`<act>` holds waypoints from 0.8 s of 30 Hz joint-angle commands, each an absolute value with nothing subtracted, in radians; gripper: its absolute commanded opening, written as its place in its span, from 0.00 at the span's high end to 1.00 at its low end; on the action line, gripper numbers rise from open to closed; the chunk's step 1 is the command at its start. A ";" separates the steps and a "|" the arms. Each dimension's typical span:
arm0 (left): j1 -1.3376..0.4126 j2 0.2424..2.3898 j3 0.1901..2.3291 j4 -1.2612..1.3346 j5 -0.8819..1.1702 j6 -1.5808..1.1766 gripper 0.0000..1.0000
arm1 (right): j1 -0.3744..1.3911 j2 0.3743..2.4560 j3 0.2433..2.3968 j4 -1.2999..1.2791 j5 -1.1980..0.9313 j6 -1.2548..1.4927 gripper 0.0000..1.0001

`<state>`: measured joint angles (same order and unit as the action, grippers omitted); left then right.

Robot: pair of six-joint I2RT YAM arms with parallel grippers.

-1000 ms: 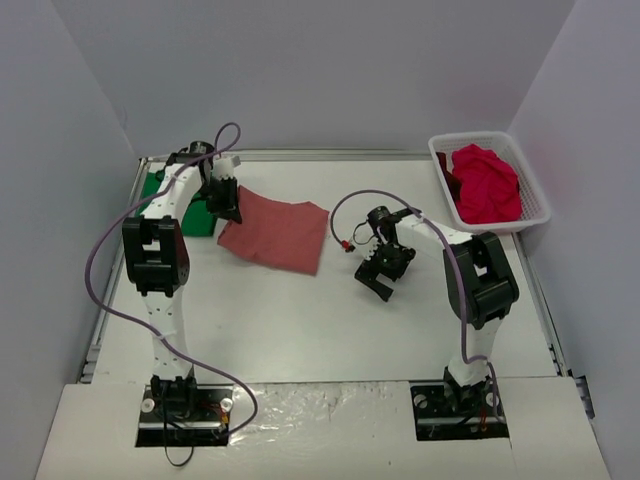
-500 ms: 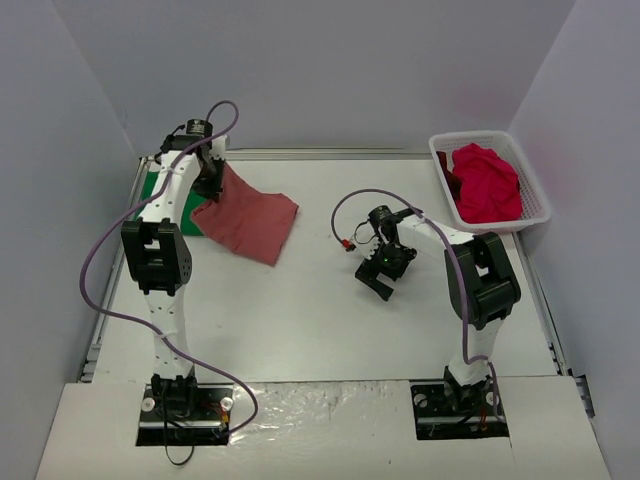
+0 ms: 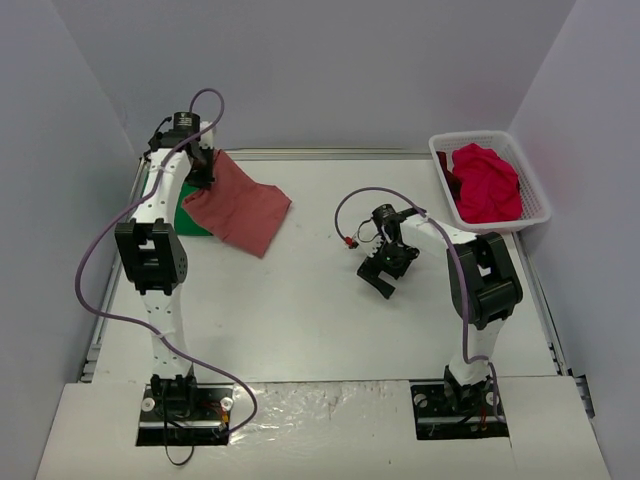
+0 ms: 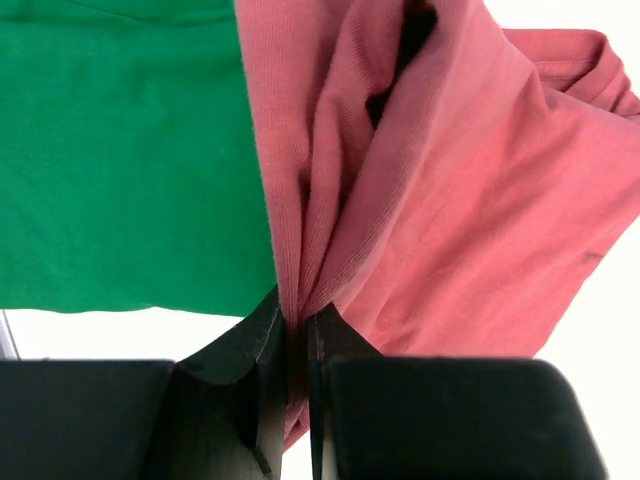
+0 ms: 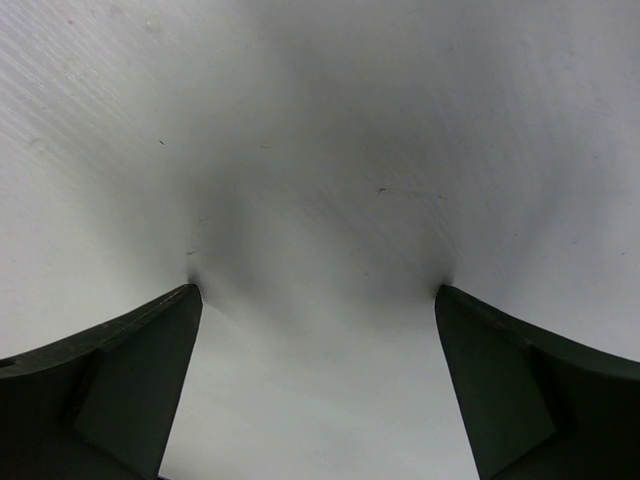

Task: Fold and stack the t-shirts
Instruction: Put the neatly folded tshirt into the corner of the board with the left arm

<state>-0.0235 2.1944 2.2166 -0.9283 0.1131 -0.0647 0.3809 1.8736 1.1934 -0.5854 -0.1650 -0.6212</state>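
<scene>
At the upper left of the top view, the left claw [image 3: 204, 170] was clamped on a gathered fold of the salmon-pink t-shirt [image 3: 240, 208]. The left wrist view showed its jaws pressed together with the bunched cloth pinched between them. From that grip the pink shirt draped down and to the right, its lower part spread on the white surface [image 3: 300, 320]. Just left of it lay the green t-shirt [image 3: 192, 222], flat by the surface's left edge, with the pink cloth overlapping its right side. Near the centre right, the right claw [image 3: 383, 276] pointed down at bare surface, jaws wide apart. Crimson t-shirts [image 3: 486, 184] sat heaped in the white basket [image 3: 536, 196] at the upper right.
</scene>
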 commanded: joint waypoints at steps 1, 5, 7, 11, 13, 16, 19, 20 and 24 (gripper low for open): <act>0.043 2.141 2.292 -0.893 0.115 -0.097 0.98 | 0.370 1.894 1.157 -0.604 -0.184 -0.614 0.00; 0.080 2.123 2.316 -0.893 0.141 -0.118 0.98 | 0.370 1.910 1.158 -0.604 -0.178 -0.614 0.00; 0.090 2.109 2.322 -0.888 0.155 -0.124 0.98 | 0.370 1.916 1.158 -0.604 -0.173 -0.611 0.00; 0.109 2.102 2.356 -0.905 0.172 -0.127 0.98 | 0.370 1.922 1.157 -0.606 -0.167 -0.611 0.00; 0.112 2.100 2.379 -0.916 0.173 -0.121 0.98 | 0.370 1.925 1.157 -0.604 -0.163 -0.609 0.00; 0.115 2.106 2.414 -0.940 0.176 -0.112 0.98 | 0.368 1.931 1.155 -0.604 -0.156 -0.609 0.00; 0.115 2.109 2.444 -0.960 0.181 -0.103 0.98 | 0.370 1.937 1.154 -0.604 -0.150 -0.609 0.00; 0.117 2.114 2.454 -0.974 0.181 -0.101 0.98 | 0.370 1.939 1.154 -0.604 -0.147 -0.609 0.00; 0.115 2.117 2.494 -0.991 0.176 -0.091 0.98 | 0.370 1.944 1.150 -0.603 -0.138 -0.609 0.00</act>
